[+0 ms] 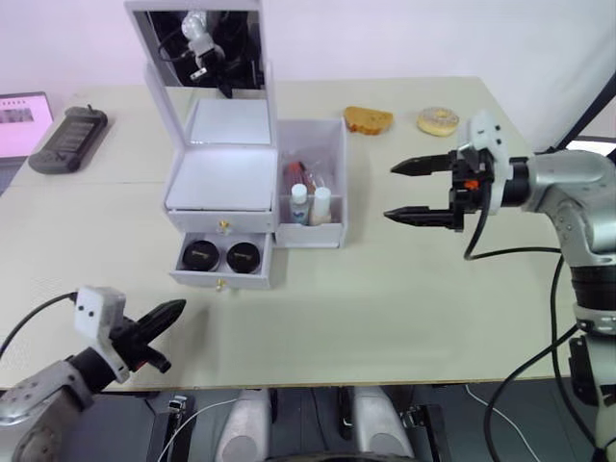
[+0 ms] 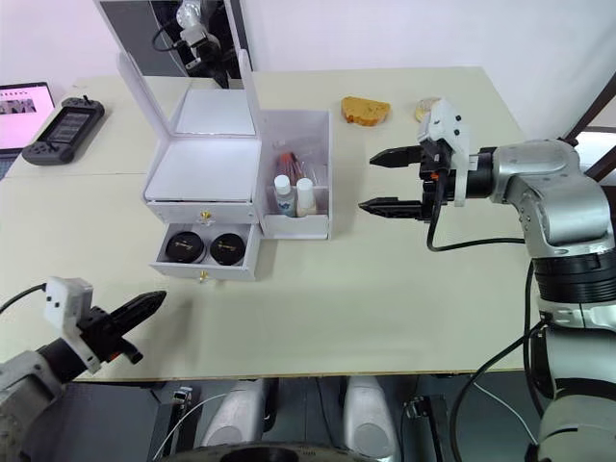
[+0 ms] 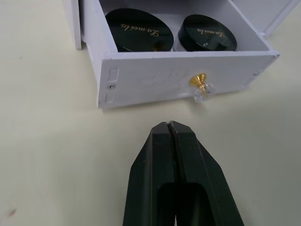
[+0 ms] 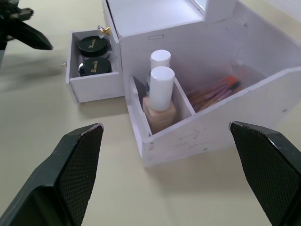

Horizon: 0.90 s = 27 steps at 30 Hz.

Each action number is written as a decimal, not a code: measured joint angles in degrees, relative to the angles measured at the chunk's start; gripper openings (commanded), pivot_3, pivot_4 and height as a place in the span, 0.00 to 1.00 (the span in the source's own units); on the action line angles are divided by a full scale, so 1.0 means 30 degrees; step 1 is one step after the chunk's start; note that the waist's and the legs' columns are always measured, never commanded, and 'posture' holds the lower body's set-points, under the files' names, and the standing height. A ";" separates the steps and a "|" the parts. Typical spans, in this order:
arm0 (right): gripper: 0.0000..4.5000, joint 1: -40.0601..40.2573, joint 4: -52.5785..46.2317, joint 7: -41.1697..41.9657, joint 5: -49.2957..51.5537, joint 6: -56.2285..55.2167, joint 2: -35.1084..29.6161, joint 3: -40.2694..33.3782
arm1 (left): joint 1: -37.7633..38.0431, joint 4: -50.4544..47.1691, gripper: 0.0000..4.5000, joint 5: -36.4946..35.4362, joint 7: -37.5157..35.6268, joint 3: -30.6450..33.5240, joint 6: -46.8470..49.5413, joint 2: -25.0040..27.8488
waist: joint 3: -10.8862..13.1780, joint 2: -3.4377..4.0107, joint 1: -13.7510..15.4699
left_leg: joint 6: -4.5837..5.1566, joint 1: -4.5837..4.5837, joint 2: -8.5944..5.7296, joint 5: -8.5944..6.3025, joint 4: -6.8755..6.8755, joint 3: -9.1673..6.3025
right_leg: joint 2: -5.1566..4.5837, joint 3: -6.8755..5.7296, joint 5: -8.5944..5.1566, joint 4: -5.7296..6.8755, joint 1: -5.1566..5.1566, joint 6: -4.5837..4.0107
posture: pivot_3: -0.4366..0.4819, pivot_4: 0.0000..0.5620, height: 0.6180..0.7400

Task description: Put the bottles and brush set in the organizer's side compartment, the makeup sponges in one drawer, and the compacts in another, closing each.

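While the bottom drawer [image 1: 220, 266] hung pulled out, here's how stuff sat:
Organizer [image 1: 231, 183]: white, mirror lid up, mid-table.
Compacts [image 1: 220, 256]: two black ones side by side in that open drawer.
Top drawer [image 1: 220, 222]: pushed in, gold knob showing.
Side compartment [image 1: 312, 188]: two bottles [image 1: 310, 205] upright in the front slot, brush set [image 4: 214, 90] lying behind them.
Left gripper [image 1: 164, 319]: fingers pressed together, holding nothing, low over the table just in front of the open drawer, tips aimed at its knob [image 3: 200, 80] but apart from it.
Right gripper [image 1: 416, 192]: spread wide, empty, hovering to the right of the side compartment, clear of it.
Back-right of table: two sponge-looking things [image 1: 404, 120], well away from both grippers.
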 measured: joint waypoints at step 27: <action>1.00 0.0752 -0.1978 -0.1923 0.0493 0.1360 -0.0546 -0.0896 | -0.8859 0.5630 0.00 0.3290 0.2235 -0.5682 -0.1818 0.0267 | 0.0000 -0.0001 0.0001 | 0.0004 0.0008 -0.0001 0.0005 0.0048 0.0028 | 0.0039 0.0088 0.0085 0.0000 0.0013 0.0111 | 0.48 0.27 1.00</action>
